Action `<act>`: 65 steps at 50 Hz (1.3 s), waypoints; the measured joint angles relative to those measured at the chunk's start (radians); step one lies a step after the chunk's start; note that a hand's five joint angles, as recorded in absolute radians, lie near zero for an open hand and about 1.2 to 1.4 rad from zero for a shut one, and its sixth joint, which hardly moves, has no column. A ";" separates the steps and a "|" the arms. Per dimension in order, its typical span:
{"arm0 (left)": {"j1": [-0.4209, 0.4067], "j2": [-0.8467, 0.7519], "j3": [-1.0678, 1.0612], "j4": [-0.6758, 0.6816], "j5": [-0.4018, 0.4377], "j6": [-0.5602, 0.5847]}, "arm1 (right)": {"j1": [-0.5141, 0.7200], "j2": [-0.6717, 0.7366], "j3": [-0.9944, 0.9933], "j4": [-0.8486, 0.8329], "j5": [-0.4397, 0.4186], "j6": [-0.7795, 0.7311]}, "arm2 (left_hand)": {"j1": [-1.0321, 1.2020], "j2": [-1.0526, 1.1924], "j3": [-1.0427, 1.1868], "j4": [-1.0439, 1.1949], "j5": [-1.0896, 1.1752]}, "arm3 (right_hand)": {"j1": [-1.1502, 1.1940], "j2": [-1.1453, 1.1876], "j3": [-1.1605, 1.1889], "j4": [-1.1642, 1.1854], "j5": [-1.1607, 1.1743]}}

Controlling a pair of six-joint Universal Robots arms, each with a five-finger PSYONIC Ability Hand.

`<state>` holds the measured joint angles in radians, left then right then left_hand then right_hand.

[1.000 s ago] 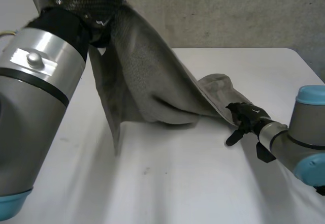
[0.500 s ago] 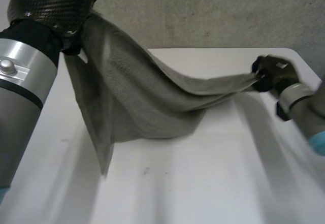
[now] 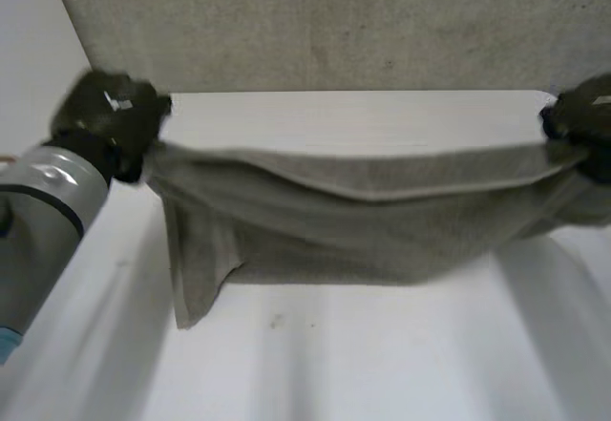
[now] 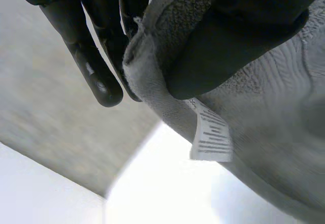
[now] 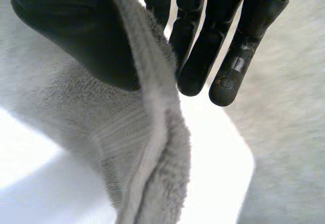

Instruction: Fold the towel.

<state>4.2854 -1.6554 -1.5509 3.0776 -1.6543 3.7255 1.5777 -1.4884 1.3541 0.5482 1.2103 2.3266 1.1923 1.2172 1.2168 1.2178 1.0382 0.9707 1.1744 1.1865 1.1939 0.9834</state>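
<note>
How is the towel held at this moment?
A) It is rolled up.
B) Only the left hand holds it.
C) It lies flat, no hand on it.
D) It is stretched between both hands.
D: the left hand and the right hand each pinch one end of the towel.

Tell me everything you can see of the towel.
The towel is grey terry cloth with a hemmed edge and a small white printed label near one corner. It hangs stretched between both hands above the white table: the left hand pinches one end of its top edge, the right hand the other. The middle sags slightly and the rest drapes down; whether its lowest corner touches the table cannot be told.
</note>
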 measured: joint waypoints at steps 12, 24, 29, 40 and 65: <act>0.033 -0.323 0.109 -0.159 0.002 0.009 | 0.150 0.348 0.006 0.088 0.214 -0.206 | 0.000 0.000 0.000 0.000 0.000 | 0.000 0.000 0.000 0.000 0.002; 0.030 -0.560 0.663 -0.161 -0.008 0.096 | 0.236 0.484 -0.480 -0.254 0.307 -0.187 | 0.000 0.000 0.000 0.000 0.000 | 0.000 0.000 0.000 0.000 0.002; 0.031 -0.618 1.021 -0.076 -0.034 0.124 | 0.262 0.444 -0.658 -0.664 0.325 -0.136 | 0.000 0.000 0.000 0.000 0.000 | 0.000 0.000 0.000 0.000 0.002; 0.064 -0.475 0.980 0.175 -0.092 -0.048 | 0.265 0.329 -0.435 -0.857 0.278 -0.100 | 0.000 0.000 0.000 0.000 0.001 | 0.000 0.000 0.000 0.000 0.006; 0.096 -0.524 0.121 0.349 0.031 -0.150 | 0.254 0.598 0.105 -0.759 0.173 -0.059 | 0.004 0.000 0.000 0.000 0.001 | -0.099 -0.148 -0.152 -0.149 -0.114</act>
<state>4.3818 -2.1790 -1.4304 3.4267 -1.6230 3.5759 1.8313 -0.8901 1.4589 -0.2109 1.3829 2.2671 1.1960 1.2176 1.2169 1.2181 1.0395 0.8722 1.0260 1.0342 1.0446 0.8695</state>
